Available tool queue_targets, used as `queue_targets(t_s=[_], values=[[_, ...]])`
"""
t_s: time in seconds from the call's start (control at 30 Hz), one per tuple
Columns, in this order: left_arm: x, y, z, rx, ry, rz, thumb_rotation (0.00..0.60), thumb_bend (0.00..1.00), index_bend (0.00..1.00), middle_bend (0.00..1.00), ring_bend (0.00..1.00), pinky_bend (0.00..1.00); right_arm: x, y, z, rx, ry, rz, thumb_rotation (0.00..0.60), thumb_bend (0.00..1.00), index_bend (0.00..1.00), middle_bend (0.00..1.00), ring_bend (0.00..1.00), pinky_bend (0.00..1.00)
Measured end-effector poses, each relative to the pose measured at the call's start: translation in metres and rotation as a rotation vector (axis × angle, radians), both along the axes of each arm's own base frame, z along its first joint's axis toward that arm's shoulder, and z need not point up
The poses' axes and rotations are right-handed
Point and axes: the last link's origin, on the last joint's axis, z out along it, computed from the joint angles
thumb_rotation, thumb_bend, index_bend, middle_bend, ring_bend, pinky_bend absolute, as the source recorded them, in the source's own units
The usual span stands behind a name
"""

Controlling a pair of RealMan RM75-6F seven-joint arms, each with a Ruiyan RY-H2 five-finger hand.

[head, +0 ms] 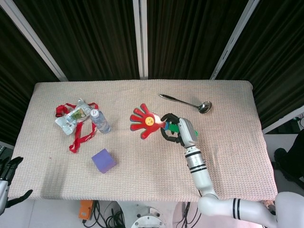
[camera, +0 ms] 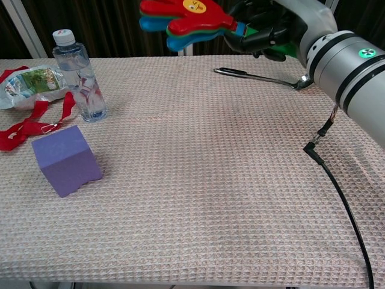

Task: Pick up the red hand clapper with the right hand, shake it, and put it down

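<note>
The red hand clapper [head: 145, 120] hangs well above the table, its red palm with a yellow smiley face up and blue and green layers beneath [camera: 183, 19]. My right hand [head: 177, 128] grips its handle from the right, fingers wrapped around it [camera: 271, 27]. The clapper points left, at the top of the chest view. My left hand [head: 8, 183] shows only as dark fingers at the bottom left corner of the head view, off the table.
A water bottle [camera: 80, 75], a plastic packet with red ribbon [head: 72, 118] and a purple cube [camera: 65, 159] lie on the left. A metal ladle [head: 187, 102] lies at the back right. A black cable [camera: 343, 198] trails from my right arm over the cloth.
</note>
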Motion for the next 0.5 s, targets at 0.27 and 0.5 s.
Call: queue_targets(t_s=[0.27,0.5], values=[[0.000,0.003,-0.001,0.001,-0.003,0.001,0.600,0.12,0.09,0.09,0.00,0.00,-0.009,-0.001,0.044,0.074,-0.440,-0.016,0.600,0.41,0.90,0.61,0.73,1.00],[0.000,0.005,-0.004,-0.005,-0.006,0.000,0.600,0.12,0.09,0.09,0.00,0.00,-0.025,-0.005,0.079,0.138,-0.778,-0.008,0.600,0.43,0.94,0.61,0.73,1.00]])
